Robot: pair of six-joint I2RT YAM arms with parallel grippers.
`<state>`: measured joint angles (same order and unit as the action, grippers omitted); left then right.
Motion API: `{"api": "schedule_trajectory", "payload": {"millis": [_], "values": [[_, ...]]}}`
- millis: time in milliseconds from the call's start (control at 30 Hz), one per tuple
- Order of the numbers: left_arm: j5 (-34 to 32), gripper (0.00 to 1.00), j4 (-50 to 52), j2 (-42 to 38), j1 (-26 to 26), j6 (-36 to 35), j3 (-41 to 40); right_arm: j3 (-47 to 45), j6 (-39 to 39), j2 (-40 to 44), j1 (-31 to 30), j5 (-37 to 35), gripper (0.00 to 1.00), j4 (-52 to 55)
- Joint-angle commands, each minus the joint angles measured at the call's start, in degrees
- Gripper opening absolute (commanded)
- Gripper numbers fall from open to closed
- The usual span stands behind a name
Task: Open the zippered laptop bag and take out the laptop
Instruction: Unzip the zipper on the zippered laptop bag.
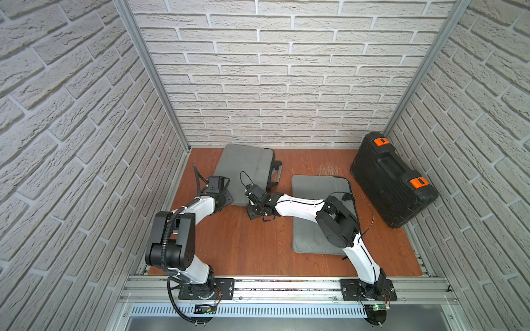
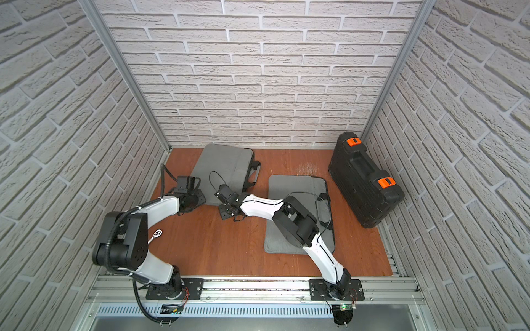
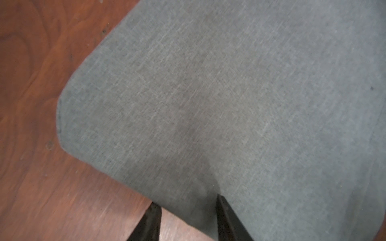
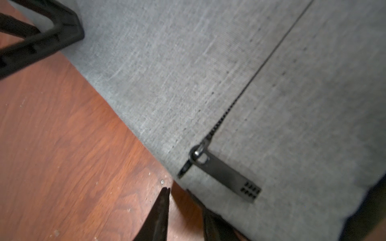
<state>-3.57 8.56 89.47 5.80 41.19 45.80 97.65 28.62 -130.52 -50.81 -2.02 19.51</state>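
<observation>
Grey woven cloth, fine weave, soft rounded corners: that's the bag [image 1: 246, 169], lying flat at the far left of the table [image 1: 243, 243], its far edge close to the back wall. A black handle [image 1: 275, 172] sticks out on its right side. A black zip [image 4: 261, 66] runs across the top panel & looks closed along the stretch the right wrist view shows. Its flat black pull [image 4: 227, 179] w/ a dotted end lies loose on the cloth near the bag's near edge, nothing gripping it.

Left claw [image 3: 187, 201] is at the bag's near-left corner. Jaws apart, one finger over the wood, one on the cloth, bag edge btwn them, not pinched. Right claw [image 4: 177, 194] is at the near edge just beside the pull. Jaws apart too, wood showing in the gap, holding nothing.

Table is reddish-brown wood veneer, scuffed pale at far centre. Also on it:
- a second flat grey bag [image 1: 315, 186], centre-right, partly under the right arm
- a black hard case [image 1: 393, 183] w/ two orange latches [image 1: 380, 141], far right, close to the side wall
- a ratchet [image 2: 157, 231], near left, seen in a top view

White brick-pattern walls [image 1: 272, 71] on three sides w/ aluminium posts [image 1: 149, 71] in the corners — an aluminium rail [image 1: 286, 286] along the near edge carries both arm bases.
</observation>
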Motion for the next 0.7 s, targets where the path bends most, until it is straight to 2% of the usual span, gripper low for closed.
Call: {"api": "schedule_trajectory", "payload": {"millis": [0,300,467,667], "values": [[0.33,0.43,-0.04,1.08,0.58,-0.22,0.55,1.81,2.87,-0.53,0.77,1.08,0.29,-2.76],[0.22,0.43,0.24,0.5,0.64,-0.32,0.28,1.14,5.77,1.18,1.93,2.4,0.34,-2.82],[0.11,0.43,0.71,-0.69,0.61,-0.41,-0.13,0.05,6.01,2.48,2.03,0.09,0.34,-2.89],[-0.6,0.43,1.47,-1.76,0.66,-0.54,-0.48,0.1,5.99,1.91,2.01,-4.94,0.29,-1.54]]}}
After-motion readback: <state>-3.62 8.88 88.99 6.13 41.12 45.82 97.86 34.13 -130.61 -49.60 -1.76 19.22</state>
